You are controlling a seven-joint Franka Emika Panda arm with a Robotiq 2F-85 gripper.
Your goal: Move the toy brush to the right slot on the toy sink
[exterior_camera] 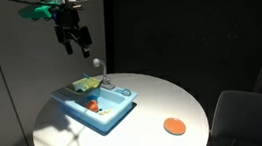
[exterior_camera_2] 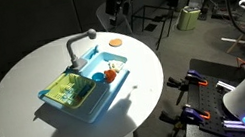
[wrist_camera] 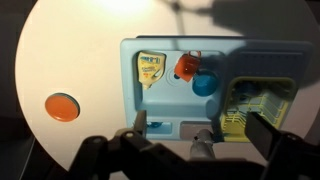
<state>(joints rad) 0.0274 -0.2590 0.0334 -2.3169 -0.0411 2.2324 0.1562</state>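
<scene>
Light blue rectangular plastic toy sink (wrist_camera: 128, 95) sits on round white table (wrist_camera: 80, 50). Black robot gripper (wrist_camera: 170, 132) hovers above sink, fingers spread, empty. Yellow-white toy piece (wrist_camera: 150, 68) inside sink; whether brush, cannot tell.

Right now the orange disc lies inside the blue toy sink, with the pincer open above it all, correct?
No: the orange disc lies on the white table, outside the toy sink, as the wrist view shows. The pincer is open above.

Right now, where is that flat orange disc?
In the wrist view the orange disc lies alone on the white table, off to the left of the blue toy sink, not touching it.
</scene>
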